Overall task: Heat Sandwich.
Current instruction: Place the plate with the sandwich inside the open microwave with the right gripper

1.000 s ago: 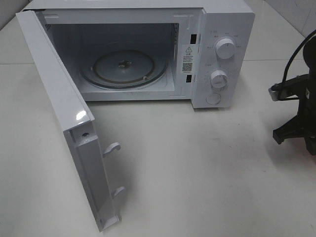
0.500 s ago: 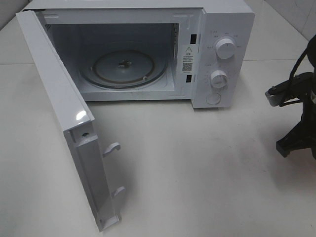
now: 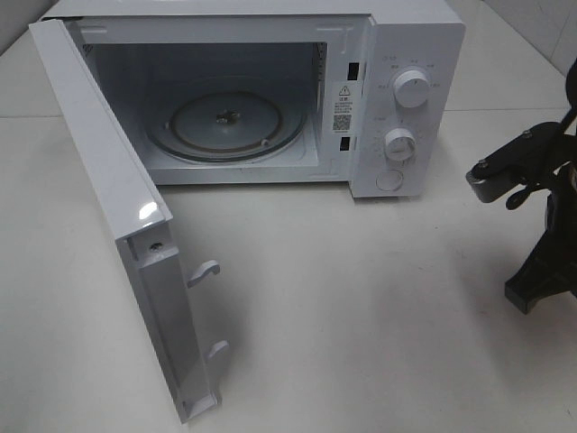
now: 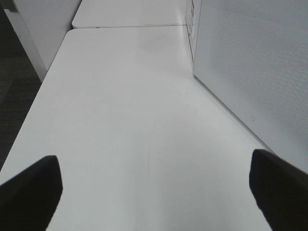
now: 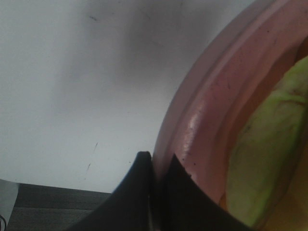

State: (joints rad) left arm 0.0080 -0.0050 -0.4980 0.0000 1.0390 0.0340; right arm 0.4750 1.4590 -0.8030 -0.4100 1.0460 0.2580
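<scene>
In the right wrist view the sandwich (image 5: 269,144) shows only as a yellow-green filling patch lying on a round pink plate (image 5: 211,106). My right gripper (image 5: 154,192) is shut, its dark fingers pinched together at the plate's rim. Sandwich and plate are out of the exterior high view, where only my right arm (image 3: 541,225) shows at the right edge. My left gripper (image 4: 154,192) hangs open over bare table, holding nothing. The white microwave (image 3: 397,54) stands open with its glass turntable (image 3: 225,122) bare.
The microwave door (image 3: 108,198) swings out to the front left, latch hooks (image 3: 206,271) pointing right. Its perforated outer face (image 4: 260,62) is close beside my left gripper. Two knobs (image 3: 411,88) sit on the control panel. The white table (image 3: 361,316) runs in front.
My right arm has shifted at the right edge of the exterior high view, its upper link swinging leftward. The microwave and its door have not moved.
</scene>
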